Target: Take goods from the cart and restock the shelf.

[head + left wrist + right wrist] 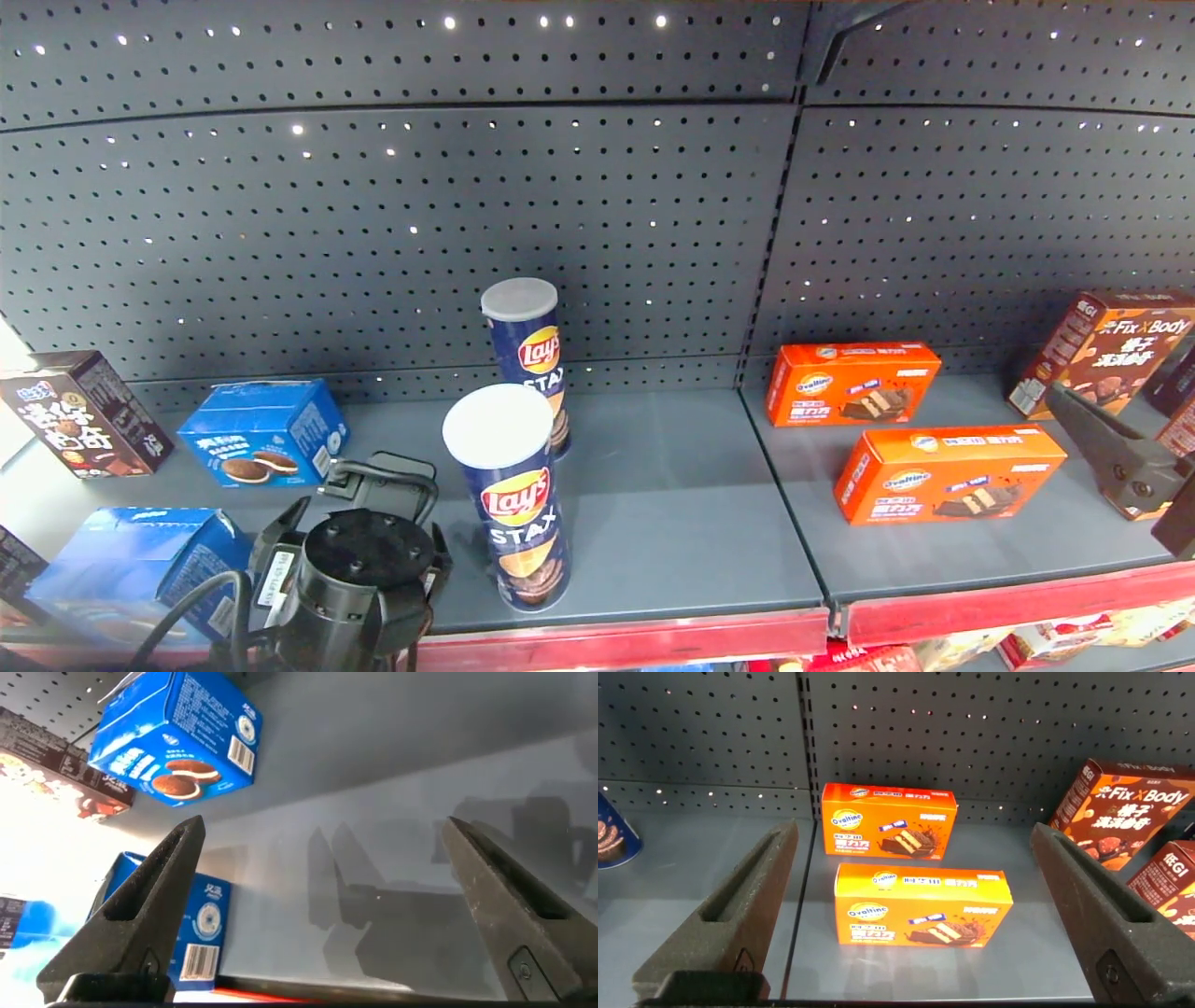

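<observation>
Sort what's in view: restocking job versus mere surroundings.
Job: shelf, front chip can, rear chip can, rear orange box, front orange box, rear blue cookie box, front blue cookie box, left brown box, right brown box, left gripper and right gripper, both open and empty.
Surroundings: perforated back panel, red edge strip, packets on the level below.

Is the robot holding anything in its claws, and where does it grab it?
Nothing is held. The left gripper and the right gripper are both open and empty.
</observation>
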